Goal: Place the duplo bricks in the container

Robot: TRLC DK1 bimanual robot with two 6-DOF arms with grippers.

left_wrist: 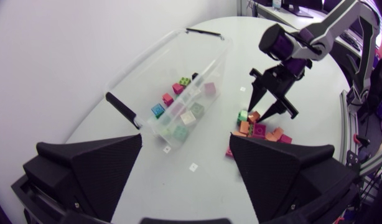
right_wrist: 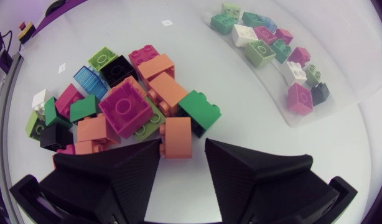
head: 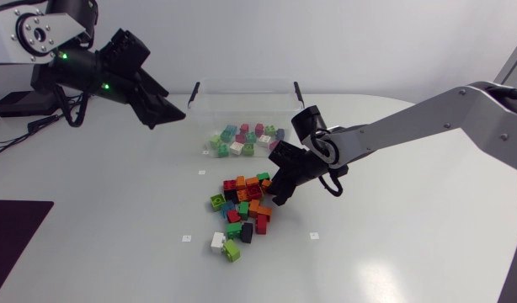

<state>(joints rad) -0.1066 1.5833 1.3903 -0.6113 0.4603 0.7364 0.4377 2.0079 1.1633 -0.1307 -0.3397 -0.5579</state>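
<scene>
- The right fingers (right_wrist: 110,180) are standing apart at the right edge of the pile (right_wrist: 122,109), toward its back, pointing down at the surface (head: 393,244).
- An orange brick (right_wrist: 177,138) is lying in the gap at their tips. I cannot tell whether either finger is touching it, and it does not look clamped.
- Around it, the pile is sitting loose and partly stacked on the surface, just in front of the container (head: 246,82). It is mixing orange, magenta, green, black, blue and white pieces.
- The left fingers (left_wrist: 97,168) are spread wide and holding nothing. They are hanging above the surface beside the container's left end, well apart from the pile.
- The container is standing behind the pile with its lid off, and a loose layer of sorted bricks (head: 242,139) is already lying in it.
- Judging by the two heaps, the job is looking roughly half done. More than a dozen pieces are waiting outside, and the orange one seems to be the next pick.
</scene>
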